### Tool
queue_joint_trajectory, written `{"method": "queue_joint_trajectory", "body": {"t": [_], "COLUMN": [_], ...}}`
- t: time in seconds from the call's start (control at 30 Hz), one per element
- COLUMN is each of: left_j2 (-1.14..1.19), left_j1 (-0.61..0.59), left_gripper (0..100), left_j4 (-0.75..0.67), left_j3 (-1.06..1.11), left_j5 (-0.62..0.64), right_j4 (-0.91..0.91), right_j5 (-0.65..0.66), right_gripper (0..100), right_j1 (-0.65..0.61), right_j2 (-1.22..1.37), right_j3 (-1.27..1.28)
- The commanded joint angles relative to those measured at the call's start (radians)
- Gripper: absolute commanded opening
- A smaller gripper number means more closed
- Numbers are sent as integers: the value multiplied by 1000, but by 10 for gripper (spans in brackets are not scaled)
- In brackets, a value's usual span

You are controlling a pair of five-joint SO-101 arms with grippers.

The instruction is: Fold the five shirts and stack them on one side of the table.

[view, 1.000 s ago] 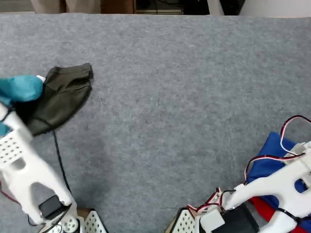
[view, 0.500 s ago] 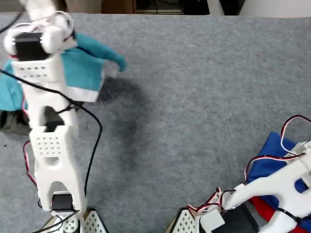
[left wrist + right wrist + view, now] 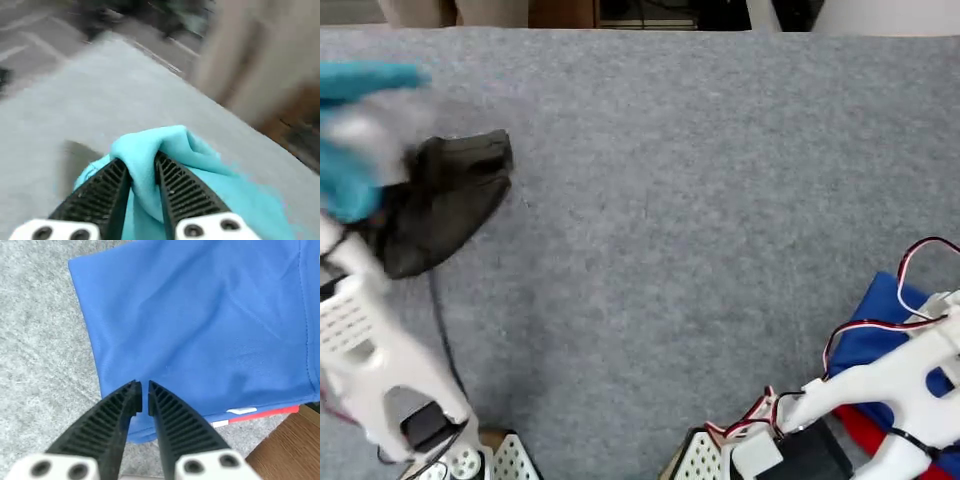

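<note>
My left gripper (image 3: 142,165) is shut on a bunched fold of the teal shirt (image 3: 200,170), held up above the table. From the high view the teal shirt (image 3: 360,130) shows as a blur at the far left, over a crumpled dark shirt (image 3: 445,200) lying on the grey felt. The left arm (image 3: 370,350) stands at the left edge. My right gripper (image 3: 142,390) hangs shut and empty just above a folded blue shirt (image 3: 200,325). That blue shirt (image 3: 875,330) lies at the right edge on top of a red one (image 3: 865,435), under the right arm (image 3: 880,385).
The grey felt table (image 3: 700,200) stretches wide between the two arms. A red and white cable (image 3: 910,265) loops off the right arm. A wooden edge (image 3: 287,450) sits beside the blue shirt. A person's trousers (image 3: 250,55) stand beyond the table's far edge.
The left arm swung out over the table with the teal shirt spread, then swung back to the far left; the shirt now blurs above the dark shirt. The right arm has kept still.
</note>
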Motion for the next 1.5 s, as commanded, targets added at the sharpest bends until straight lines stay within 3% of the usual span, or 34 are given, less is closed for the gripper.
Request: {"method": "queue_joint_trajectory", "body": {"t": [0.0,0.17,0.33,0.43,0.7,0.9,1.13,1.27,1.47], "left_j2": [-30,48,105,142,166,239,173,-24,-282], "left_j1": [-172,-267,-261,-267,-321,-341,-318,-272,-155], "left_gripper": [21,30,212,267,244,9,19,23,22], "left_j4": [-40,11,204,224,222,221,195,164,173], "left_j3": [34,94,97,107,117,107,-44,-34,-34], "left_j5": [-3,-5,0,-5,-6,-6,23,95,106], "right_j4": [-14,-14,-14,-14,-14,-14,-8,-8,-6], "right_j5": [-9,-9,-9,-9,-9,-9,-9,-9,-9], "right_gripper": [44,44,44,44,44,44,44,44,44], "right_j1": [-47,-122,-139,-137,-133,-136,-134,-133,-131], "right_j2": [-38,-38,-38,-38,-38,-38,-38,-38,-38], "right_j3": [-21,31,31,31,33,33,35,38,38]}}
